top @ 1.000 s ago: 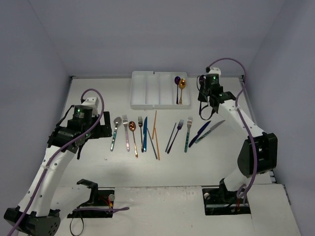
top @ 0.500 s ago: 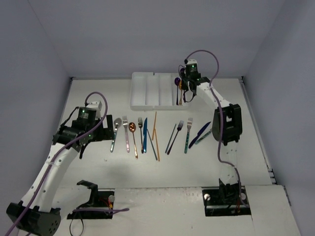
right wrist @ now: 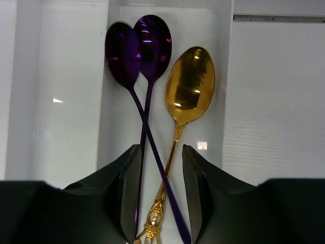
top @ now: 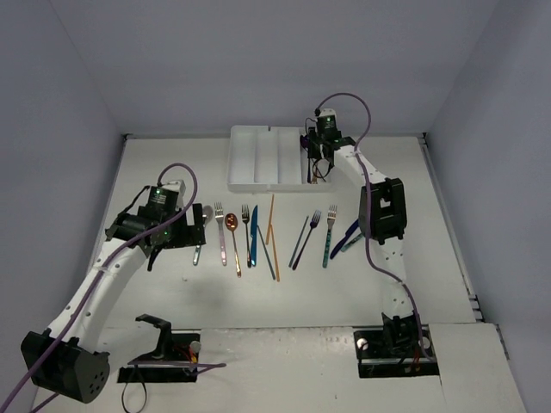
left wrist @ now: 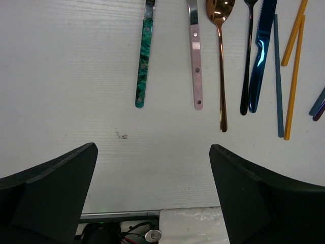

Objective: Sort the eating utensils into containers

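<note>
The white tray [top: 258, 159] stands at the back of the table. Its rightmost compartment [right wrist: 122, 137] holds two purple spoons [right wrist: 152, 46] and a gold spoon [right wrist: 190, 86]. My right gripper [top: 315, 160] hovers over that compartment, open a little [right wrist: 161, 152], its fingers on either side of the crossed handles without pinching them. A row of utensils lies in front of the tray: teal-handled spoon [left wrist: 142, 71], pink fork [left wrist: 196, 66], copper spoon [left wrist: 221, 61], black fork [left wrist: 247, 61], blue knife [left wrist: 262, 56], orange chopsticks [left wrist: 293, 61]. My left gripper [left wrist: 153, 147] is wide open and empty, just near of their handle ends.
Further right in the row lie a dark fork and chopsticks [top: 301, 239], a teal fork [top: 329, 237] and a purple knife [top: 351, 231] partly behind the right arm. The tray's other three compartments [top: 258, 155] show nothing in them. Arm bases and cables sit at the near edge.
My right arm swung left from beside the tray to over its rightmost compartment. My left gripper came down beside the left end of the utensil row.
</note>
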Tool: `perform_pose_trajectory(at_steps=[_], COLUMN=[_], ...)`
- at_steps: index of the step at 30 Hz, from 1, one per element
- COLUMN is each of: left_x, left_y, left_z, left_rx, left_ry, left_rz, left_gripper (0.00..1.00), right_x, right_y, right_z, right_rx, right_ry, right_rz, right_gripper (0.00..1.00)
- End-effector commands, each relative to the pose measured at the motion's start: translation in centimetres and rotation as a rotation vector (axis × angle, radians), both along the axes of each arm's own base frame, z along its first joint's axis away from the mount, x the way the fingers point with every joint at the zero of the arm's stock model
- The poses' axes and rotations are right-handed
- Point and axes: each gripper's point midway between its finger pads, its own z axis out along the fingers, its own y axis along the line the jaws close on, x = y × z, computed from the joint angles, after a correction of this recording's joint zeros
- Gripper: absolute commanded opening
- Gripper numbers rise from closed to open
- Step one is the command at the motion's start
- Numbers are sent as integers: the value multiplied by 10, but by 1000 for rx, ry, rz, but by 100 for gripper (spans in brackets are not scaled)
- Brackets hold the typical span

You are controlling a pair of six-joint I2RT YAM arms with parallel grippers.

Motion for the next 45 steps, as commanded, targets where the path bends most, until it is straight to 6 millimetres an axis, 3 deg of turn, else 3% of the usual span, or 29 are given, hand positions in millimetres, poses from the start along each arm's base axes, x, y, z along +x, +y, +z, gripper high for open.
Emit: perform_pose_trajectory(at_steps=[1,3,4,6,8,9,11,15,20,22,25,31,38,40,42,45], left_x=[18,23,27,36,46,51,63,79,94,99,104,112,118,119,121,128], left_y=[-4,-5,-6,-3,-5,-6,-6,-5,1,5,9,10,9,7,7,4], left_z=[-1,-7,-9,-19,-27,-33,-43,-58,-83,-96,-115,-134,-149,-152,-151,-133], left_rx=[4,20,28,67,87,99,130,173,249,279,298,288,263,245,231,177], left_ry=[-22,-9,-13,15,40,66,105,145,200,225,272,306,328,335,336,286], left_rz=[1,-16,-27,-28,-50,-59,-75,-77,-85,-87,-83,-82,-85,-87,-86,-76], left_gripper=[92,91,91,89,84,83,77,70,61,56,53,46,22,11,0,0], right_x=[11,-8,-17,-42,-71,-84,-106,-160,-213,-226,-248,-276,-286,-287,-288,-291], right_y=[0,-8,-11,-19,-27,-30,-35,-45,-54,-57,-59,-67,-69,-68,-60,-44], right_z=[105,126,150,143,171,156,174,175,170,177,167,171,173,174,176,181], right_rx=[25,16,24,24,50,45,76,112,121,128,144,152,148,152,171,209], right_ry=[-206,-215,-247,-205,-230,-192,-211,-193,-187,-207,-190,-210,-207,-207,-202,-193], right_rz=[-4,-14,-18,-37,-51,-55,-63,-63,-29,-20,-9,-8,-4,6,48,139], right_gripper=[41,41,41,41,41,41,41,41,44,45,47,48,49,50,50,51])
